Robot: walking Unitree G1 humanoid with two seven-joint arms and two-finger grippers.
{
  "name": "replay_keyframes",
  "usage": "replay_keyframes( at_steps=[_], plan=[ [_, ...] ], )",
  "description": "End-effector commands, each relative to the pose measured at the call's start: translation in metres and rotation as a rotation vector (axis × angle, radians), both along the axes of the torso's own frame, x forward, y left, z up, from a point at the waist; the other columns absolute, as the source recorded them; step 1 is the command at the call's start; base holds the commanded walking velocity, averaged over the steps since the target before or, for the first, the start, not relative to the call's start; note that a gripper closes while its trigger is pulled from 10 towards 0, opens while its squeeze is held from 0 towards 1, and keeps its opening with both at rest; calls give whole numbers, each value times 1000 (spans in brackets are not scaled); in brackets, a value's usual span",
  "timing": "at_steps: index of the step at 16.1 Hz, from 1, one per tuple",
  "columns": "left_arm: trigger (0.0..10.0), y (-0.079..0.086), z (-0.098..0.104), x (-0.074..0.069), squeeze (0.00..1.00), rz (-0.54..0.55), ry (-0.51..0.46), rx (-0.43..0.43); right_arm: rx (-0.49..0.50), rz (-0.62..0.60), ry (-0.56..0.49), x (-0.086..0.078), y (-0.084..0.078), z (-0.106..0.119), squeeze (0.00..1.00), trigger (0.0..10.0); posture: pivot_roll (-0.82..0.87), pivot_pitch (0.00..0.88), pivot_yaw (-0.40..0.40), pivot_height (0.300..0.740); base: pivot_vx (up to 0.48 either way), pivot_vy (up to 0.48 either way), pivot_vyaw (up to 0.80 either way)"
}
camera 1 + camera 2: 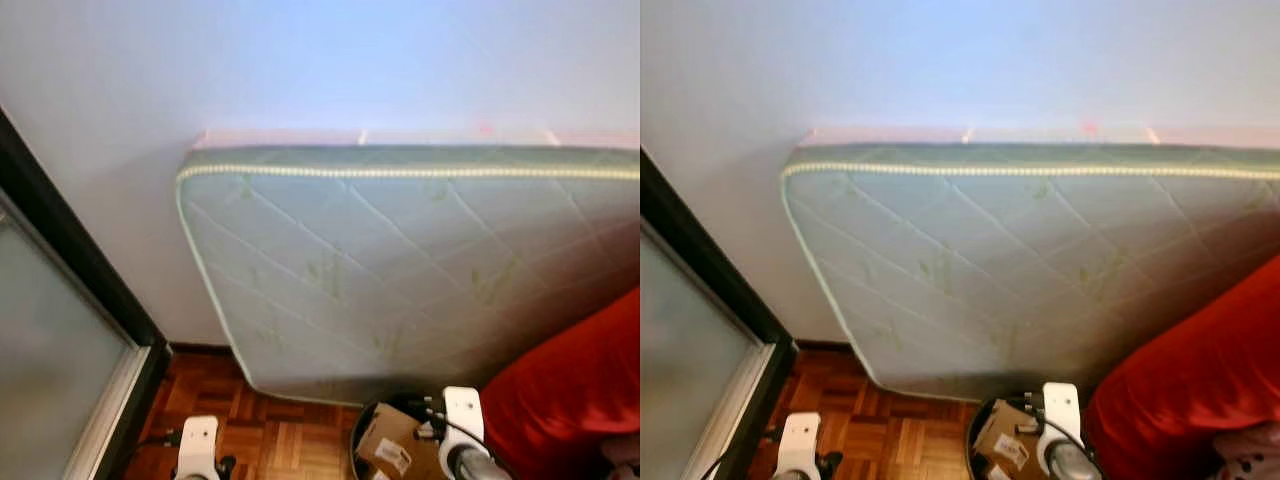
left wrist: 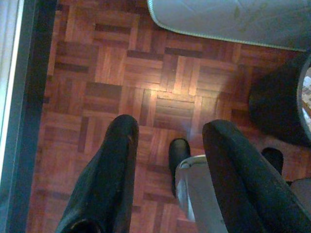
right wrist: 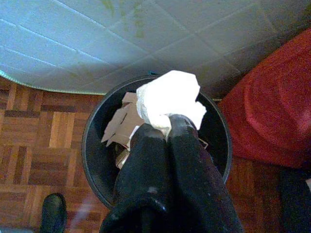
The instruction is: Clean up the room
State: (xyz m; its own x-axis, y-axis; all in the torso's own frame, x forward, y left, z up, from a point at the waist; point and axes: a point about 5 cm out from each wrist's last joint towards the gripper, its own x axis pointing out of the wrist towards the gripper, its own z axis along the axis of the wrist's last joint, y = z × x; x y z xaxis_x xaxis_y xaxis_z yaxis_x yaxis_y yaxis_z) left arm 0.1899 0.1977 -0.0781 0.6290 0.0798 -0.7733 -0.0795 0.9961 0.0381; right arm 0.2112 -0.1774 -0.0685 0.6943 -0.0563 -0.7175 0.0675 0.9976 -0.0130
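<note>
Crumpled white paper wad (image 3: 169, 99), soft and creased, pinched in the right gripper (image 3: 168, 128), its 2 matt black fingers. Beneath it a smooth black plastic bin (image 3: 97, 145) with brown cardboard (image 3: 119, 126); glossy wooden parquet floor (image 2: 146, 87); quilted cloth mattress (image 1: 400, 260).

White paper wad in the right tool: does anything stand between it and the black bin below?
Nothing visible does. The right tool holds the paper wad directly over the open black bin, which holds cardboard scraps.

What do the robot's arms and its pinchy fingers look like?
Each gripper has two long, thick black fingers with rounded tips: the left gripper and the right gripper look alike. In the head views the wrists are white blocks, the right one on a silver-grey arm with thin black cables, the left one also trailing a cable.
</note>
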Motion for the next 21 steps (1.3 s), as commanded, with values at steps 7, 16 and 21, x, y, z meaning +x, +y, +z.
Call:
replay_keyframes(
  at_steps=[7,16,21],
  plan=[
    [10000,2,-4,-7,0,11,25,-1,-8,3,-13,5,1,3,0,10000,-8,26,27,690,0,0,0],
    [10000,1,-5,-10,0,18,18,-8,15,50,-55,16,10,9,0,10000,4,49,17,635,0,0,0],
    [10000,0,-5,-13,0,17,8,-12,41,109,-136,49,17,32,0,10000,13,71,12,635,0,0,0]
  ],
)
